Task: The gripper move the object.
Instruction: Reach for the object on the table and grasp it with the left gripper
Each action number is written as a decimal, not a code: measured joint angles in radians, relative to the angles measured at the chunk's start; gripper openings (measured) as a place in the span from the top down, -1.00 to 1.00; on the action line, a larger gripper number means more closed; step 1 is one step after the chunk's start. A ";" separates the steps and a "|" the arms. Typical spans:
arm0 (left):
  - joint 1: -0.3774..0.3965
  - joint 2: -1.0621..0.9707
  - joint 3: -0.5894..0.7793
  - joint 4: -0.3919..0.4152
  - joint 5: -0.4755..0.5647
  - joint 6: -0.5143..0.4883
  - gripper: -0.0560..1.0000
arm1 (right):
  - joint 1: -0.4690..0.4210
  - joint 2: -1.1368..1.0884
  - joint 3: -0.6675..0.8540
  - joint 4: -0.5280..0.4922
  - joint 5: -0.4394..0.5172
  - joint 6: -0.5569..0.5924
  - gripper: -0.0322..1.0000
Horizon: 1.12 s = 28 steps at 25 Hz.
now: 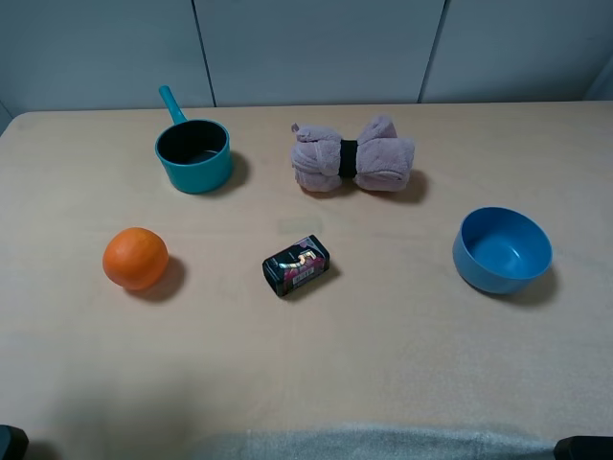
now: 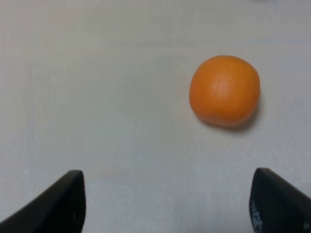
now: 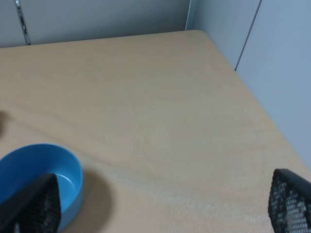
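Note:
The round orange object (image 1: pixel 135 258) sits on the tan table (image 1: pixel 383 345) at the left, alone and untouched. In the left wrist view it (image 2: pixel 224 91) lies ahead of my left gripper (image 2: pixel 167 206), whose two black fingers (image 2: pixel 58 204) stand wide apart with nothing between them. My right gripper (image 3: pixel 163 206) is also open and empty, its meshed fingers (image 3: pixel 290 201) spread above the table's right part near the blue bowl (image 3: pixel 29 167). In the high view only dark bits of the arms show at the bottom corners.
A teal pot (image 1: pixel 194 153) with a handle stands at the back left. A rolled pink towel (image 1: pixel 353 158) lies at the back middle. A small black printed box (image 1: pixel 296 265) lies mid-table. A blue bowl (image 1: pixel 502 249) stands at the right.

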 joint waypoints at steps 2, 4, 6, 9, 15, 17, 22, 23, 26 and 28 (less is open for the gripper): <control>0.000 0.066 -0.017 0.000 -0.020 0.003 -0.55 | 0.000 0.000 0.000 0.000 0.000 0.000 -0.32; 0.000 0.133 -0.032 0.000 -0.042 0.012 -0.55 | 0.000 0.000 0.000 0.000 0.000 0.000 -0.32; 0.000 0.192 -0.046 0.000 -0.073 0.025 -0.55 | 0.000 0.000 0.000 0.000 0.000 0.000 -0.32; 0.000 0.286 -0.054 0.000 -0.130 0.039 -0.55 | 0.000 0.000 0.000 0.000 0.000 0.000 -0.32; 0.000 0.451 -0.054 0.000 -0.244 0.042 -0.55 | 0.000 0.000 0.000 0.000 0.000 0.000 -0.32; 0.000 0.479 -0.054 0.000 -0.266 0.044 -0.55 | 0.000 0.000 0.000 0.000 0.000 0.000 -0.32; 0.000 0.493 -0.054 -0.001 -0.325 0.048 -0.55 | 0.000 0.000 0.000 0.000 0.000 0.000 -0.32; 0.000 0.493 -0.054 -0.004 -0.334 0.048 -0.56 | 0.000 0.000 0.000 0.000 0.000 0.000 -0.32; 0.000 0.493 -0.054 -0.015 -0.341 0.048 -0.58 | 0.000 0.000 0.000 0.000 0.000 0.000 -0.32; 0.000 0.493 -0.054 -0.023 -0.342 0.049 -0.60 | 0.000 0.000 0.000 0.000 0.000 0.000 -0.32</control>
